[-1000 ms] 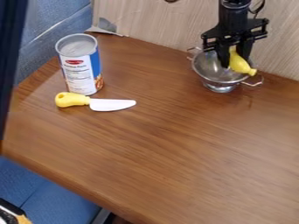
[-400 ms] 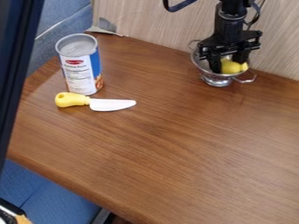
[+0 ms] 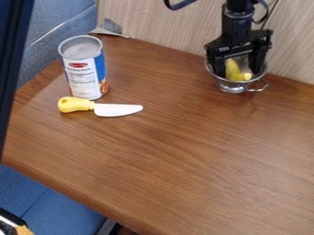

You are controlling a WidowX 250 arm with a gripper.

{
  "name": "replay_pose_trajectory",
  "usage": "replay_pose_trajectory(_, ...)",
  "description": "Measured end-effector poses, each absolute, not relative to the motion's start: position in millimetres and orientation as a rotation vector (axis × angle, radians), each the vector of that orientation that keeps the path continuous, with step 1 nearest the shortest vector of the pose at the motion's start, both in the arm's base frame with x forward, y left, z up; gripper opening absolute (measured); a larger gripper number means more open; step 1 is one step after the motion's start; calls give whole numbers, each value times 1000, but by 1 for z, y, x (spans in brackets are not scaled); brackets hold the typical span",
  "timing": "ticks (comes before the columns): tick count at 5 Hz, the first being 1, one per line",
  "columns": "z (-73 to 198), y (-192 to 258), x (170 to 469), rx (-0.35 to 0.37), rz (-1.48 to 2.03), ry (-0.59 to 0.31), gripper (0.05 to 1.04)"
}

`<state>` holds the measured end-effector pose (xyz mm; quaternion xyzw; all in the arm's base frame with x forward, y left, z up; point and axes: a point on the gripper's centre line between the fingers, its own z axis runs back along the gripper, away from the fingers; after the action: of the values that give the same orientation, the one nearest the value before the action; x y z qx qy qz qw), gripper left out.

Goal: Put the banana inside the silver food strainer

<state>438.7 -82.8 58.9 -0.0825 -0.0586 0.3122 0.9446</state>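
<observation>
Banana (image 3: 232,70) has sunk into strainer (image 3: 233,86), jaws apart either side, likely so it settles without rolling out.

yellow banana (image 3: 232,70) inside silver strainer (image 3: 232,87), strainer upright

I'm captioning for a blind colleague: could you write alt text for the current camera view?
A yellow banana rests in a silver strainer at the back of a wooden table, with a black robot gripper open around it. At the left, a yellow-handled knife with a white blade lies in front of an upright can.
</observation>
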Motion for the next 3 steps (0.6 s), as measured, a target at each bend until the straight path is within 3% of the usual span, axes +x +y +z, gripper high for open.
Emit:
replay_pose_trajectory(1,65,-82,438,-187,633,-119,1001)
replay_pose_trajectory(3,113,-59,433,-283,643,-185,1001)
